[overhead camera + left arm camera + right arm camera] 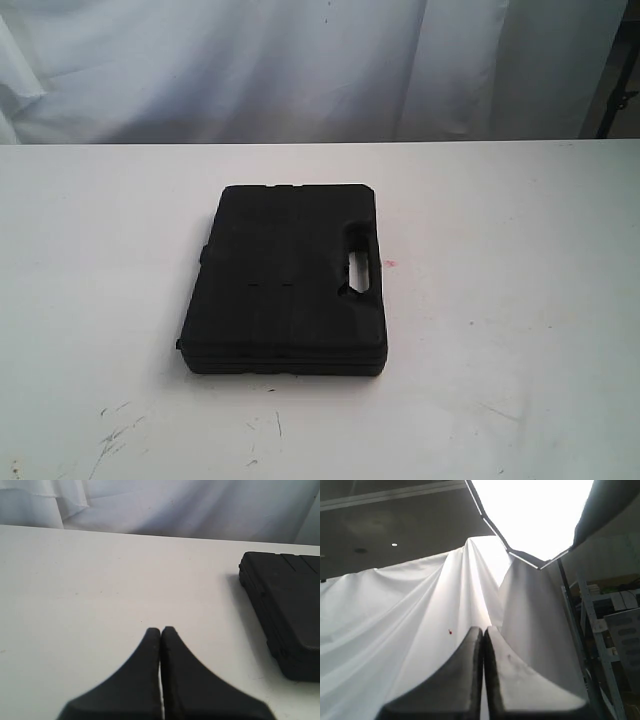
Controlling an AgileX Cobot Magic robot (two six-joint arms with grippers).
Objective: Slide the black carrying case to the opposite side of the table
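The black carrying case (285, 280) lies flat near the middle of the white table (520, 300), its handle cutout (357, 265) toward the right. The left wrist view shows a corner of the case (287, 610) off to one side of my left gripper (161, 629), which is shut with nothing in it and hovers over bare tabletop (100, 590), apart from the case. My right gripper (483, 628) is shut and empty, pointing upward at the white curtain (420, 630) and ceiling. Neither gripper shows in the exterior view.
A tiny red spot (391, 264) marks the table just right of the case. Dark scuff marks (115, 435) lie near the front left. A white curtain (300, 60) hangs behind the table's far edge. Metal shelving (610, 630) stands beside the curtain.
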